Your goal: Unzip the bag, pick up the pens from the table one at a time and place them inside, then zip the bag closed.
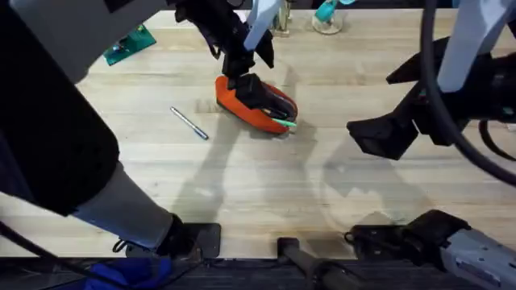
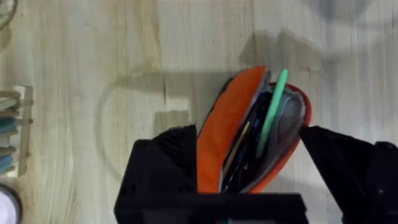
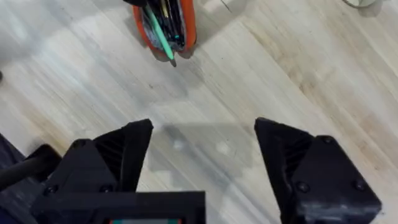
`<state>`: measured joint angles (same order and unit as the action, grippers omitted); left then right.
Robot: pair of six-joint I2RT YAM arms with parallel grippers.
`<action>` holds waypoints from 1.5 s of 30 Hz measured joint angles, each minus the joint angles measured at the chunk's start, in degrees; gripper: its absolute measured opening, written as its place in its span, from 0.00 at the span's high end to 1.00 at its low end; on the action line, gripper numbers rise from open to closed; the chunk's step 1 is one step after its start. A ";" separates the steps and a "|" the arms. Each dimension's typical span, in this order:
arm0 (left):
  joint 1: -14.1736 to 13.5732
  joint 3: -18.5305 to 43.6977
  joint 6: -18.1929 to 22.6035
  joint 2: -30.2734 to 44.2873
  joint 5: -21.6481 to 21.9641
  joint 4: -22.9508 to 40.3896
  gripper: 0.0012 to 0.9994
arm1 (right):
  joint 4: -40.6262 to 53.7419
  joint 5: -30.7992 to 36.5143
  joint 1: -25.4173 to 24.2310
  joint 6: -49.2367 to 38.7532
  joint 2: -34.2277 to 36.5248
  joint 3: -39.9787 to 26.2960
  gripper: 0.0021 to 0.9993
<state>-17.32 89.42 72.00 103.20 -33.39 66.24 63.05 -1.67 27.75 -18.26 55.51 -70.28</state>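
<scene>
The small orange pencil pouch (image 1: 256, 103) with its dark lower edge lies on the table below the left gripper's (image 1: 251, 87) open black fingers, which reach down from the far side of the pale plank tabletop (image 1: 266, 193). In the left wrist view the pouch (image 2: 249, 134) gapes open between the two fingers (image 2: 158, 165). A bright green stick pen (image 2: 273, 109) lies slanted in the opening, its tip poking just past the mouth; the same tip shows at the pouch's near end from overhead (image 1: 284, 122).

The thin silver-grey pen with a dark tip (image 1: 189, 123) rests flat on the wood, just to the left of the pouch and apart from it.

The right gripper (image 3: 202, 155) hangs over bare planks with its black jaws spread wide and nothing between them, well to the right of the pouch (image 3: 165, 25).
</scene>
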 joint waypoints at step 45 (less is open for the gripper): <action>-0.03 14.68 -81.25 -0.61 37.10 13.18 0.00 | 0.00 0.00 0.00 0.00 0.00 0.00 0.00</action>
<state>-17.35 104.09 -9.24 102.59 3.72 79.42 63.05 -1.67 27.75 -18.26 55.51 -70.28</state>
